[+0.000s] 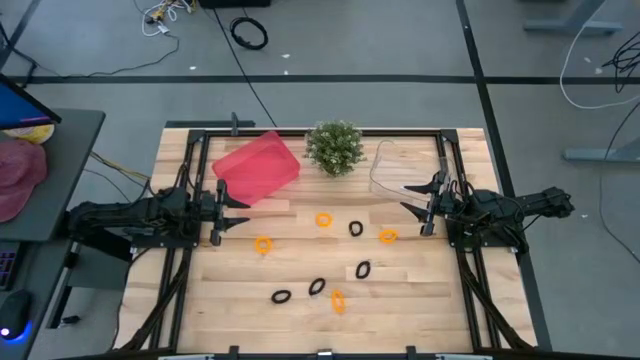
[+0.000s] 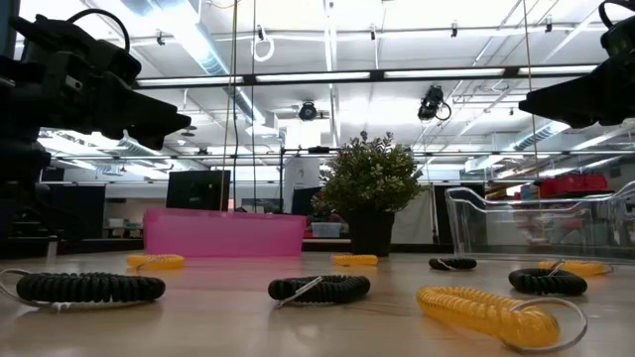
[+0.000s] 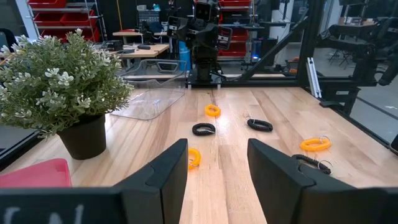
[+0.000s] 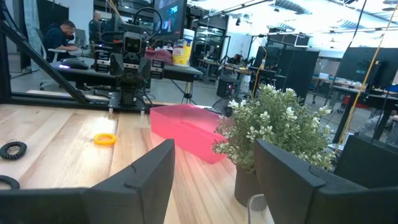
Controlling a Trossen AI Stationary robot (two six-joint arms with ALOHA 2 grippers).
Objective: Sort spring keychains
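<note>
Several orange and several black spring keychains lie flat and scattered on the wooden table, among them an orange one (image 1: 323,220), an orange one (image 1: 338,300), a black one (image 1: 356,229) and a black one (image 1: 281,296). My left gripper (image 1: 238,212) hovers open at the table's left side, pointing right, with an orange keychain (image 3: 194,157) just ahead of its fingers. My right gripper (image 1: 410,200) hovers open at the right side, pointing left, near the clear bin (image 1: 400,165). Both grippers are above the table and touch nothing.
A pink bin (image 1: 257,168) sits far left, a potted green plant (image 1: 334,147) at the far middle, and the clear bin far right. Metal frame rails (image 1: 470,290) run along both table sides. A person sits at a desk beyond the table (image 4: 61,34).
</note>
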